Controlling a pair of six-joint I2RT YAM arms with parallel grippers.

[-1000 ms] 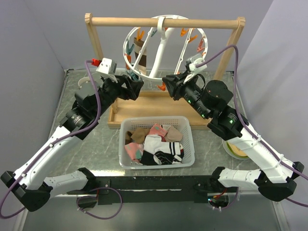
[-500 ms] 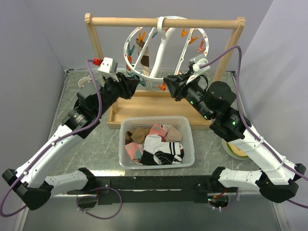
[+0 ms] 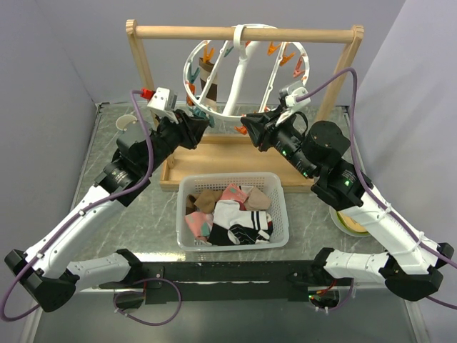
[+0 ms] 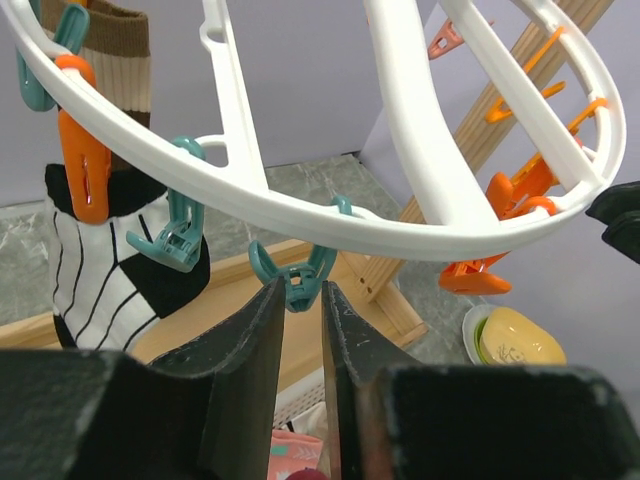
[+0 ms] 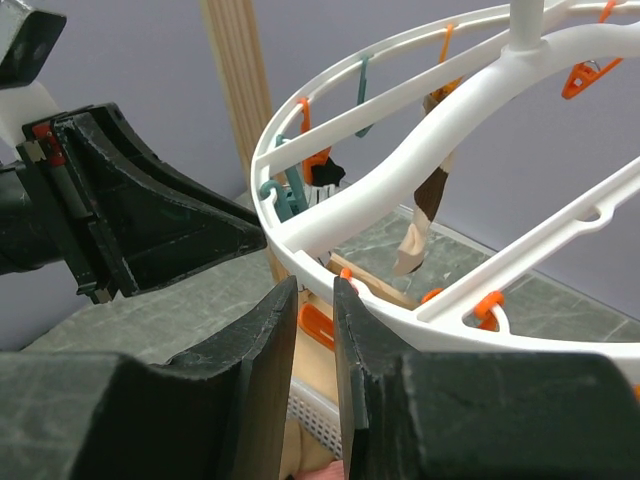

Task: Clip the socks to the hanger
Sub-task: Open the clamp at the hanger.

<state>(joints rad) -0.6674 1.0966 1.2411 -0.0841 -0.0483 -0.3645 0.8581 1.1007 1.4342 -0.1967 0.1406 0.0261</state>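
Observation:
The white ring hanger (image 3: 230, 113) hangs by its hook from the wooden frame. My left gripper (image 3: 204, 123) is at its lower left rim, and in the left wrist view the jaws (image 4: 300, 290) are part open just short of a teal peg (image 4: 296, 283) under the ring (image 4: 300, 215). My right gripper (image 3: 247, 127) is at the lower rim, part open near an orange peg (image 5: 322, 325) below the ring (image 5: 400, 185). A brown-cuffed sock and a black-and-white striped sock (image 4: 95, 285) hang clipped on the left side. Several more socks (image 3: 232, 213) lie in the basket.
The white mesh basket (image 3: 282, 214) stands in front of the wooden frame (image 3: 243, 33) and its base tray (image 3: 214, 153). A plate with a yellow item (image 3: 348, 223) lies at the right, under my right arm. A small white cup (image 3: 127, 122) stands at the back left.
My left gripper has stayed at the ring's lower rim and closed from wide open to part open near the teal peg. My right gripper has stayed near the orange peg, shifting slightly.

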